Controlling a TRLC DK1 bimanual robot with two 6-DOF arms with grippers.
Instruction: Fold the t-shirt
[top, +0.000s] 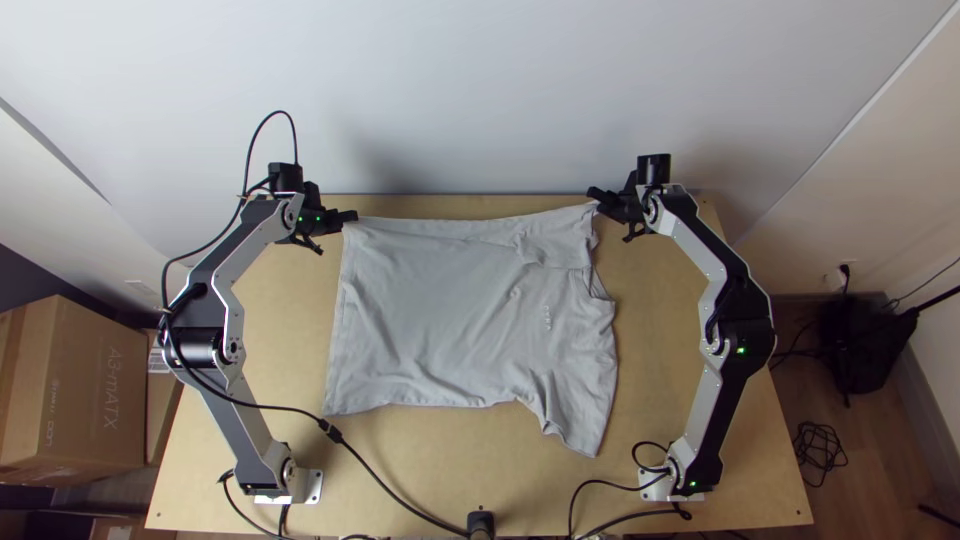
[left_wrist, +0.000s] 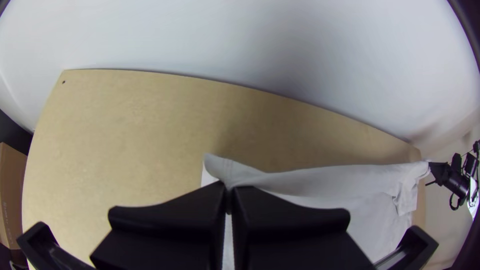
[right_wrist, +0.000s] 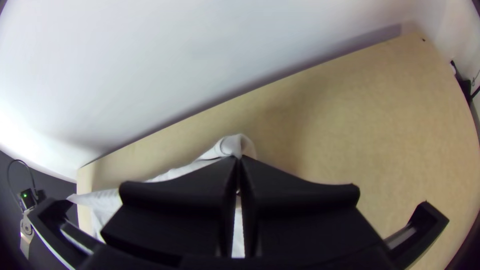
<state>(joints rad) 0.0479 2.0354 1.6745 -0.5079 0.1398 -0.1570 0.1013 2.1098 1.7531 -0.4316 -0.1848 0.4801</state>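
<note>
In the top view my left gripper (top: 350, 217) is at the grey t-shirt's (top: 450, 310) far left corner, and my right gripper (top: 598, 200) is at its far right corner. The shirt lies sideways, hem at the left, its far edge stretched between the grippers; a sleeve points to the near right. In the left wrist view the left gripper (left_wrist: 229, 192) is shut on a corner of the t-shirt (left_wrist: 325, 182). In the right wrist view the right gripper (right_wrist: 238, 165) is shut on a bunched bit of the t-shirt (right_wrist: 231, 146).
The wooden table (top: 280, 390) shows bare around the shirt. A white wall (top: 480, 100) rises behind its far edge. A black cable (top: 380, 480) runs from the left arm across the near left part. Cardboard boxes (top: 80, 390) stand left of the table.
</note>
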